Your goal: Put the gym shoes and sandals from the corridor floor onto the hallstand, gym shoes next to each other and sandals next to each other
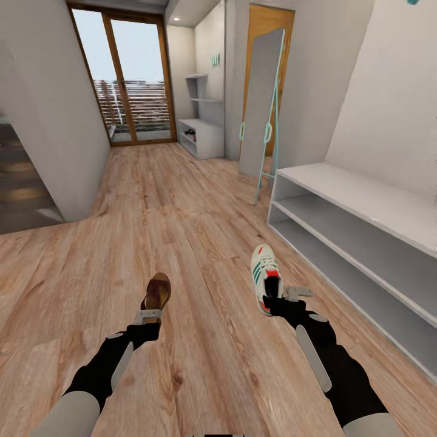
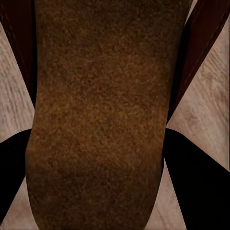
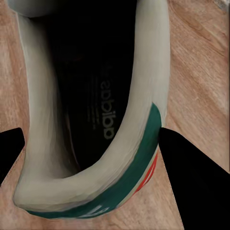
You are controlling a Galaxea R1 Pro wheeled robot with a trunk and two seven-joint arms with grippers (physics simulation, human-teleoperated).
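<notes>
Both arms are reaching forward and low over the corridor floor point(image 1: 200, 243), elbows bent, dark forearms angling inward toward what they carry. The left end effector point(image 1: 149, 317) is gripping a brown sandal point(image 1: 157, 292) by its heel end, the toe pointing away up the corridor. The right end effector point(image 1: 280, 298) is clamping a white gym shoe point(image 1: 265, 280) at its heel, green stripes and red-orange tongue showing, toe pointing ahead as well. The two shoes are riding well apart, one per arm, both off the planks.

Up close, the left wrist camera is giving the sandal's rough brown underside or insole point(image 2: 100, 120) running between the dark fingers point(image 2: 201, 187), with wood grain either side. The right wrist camera is looking straight down into the gym shoe's dark opening point(image 3: 91, 110), printed lettering on the insole, a green band and a touch of red curving round the heel, black fingers point(image 3: 196, 163) pressing at each side.

Just beyond the right arm, a plain white two-bay bench point(image 1: 364, 243) is standing against the wall. Past it, a tall mirror on a teal frame point(image 1: 261, 109) is leaning. Far down by the glass doors point(image 1: 127, 79), the hallstand point(image 1: 200, 136) is waiting, low unit with stepped shelves above.
</notes>
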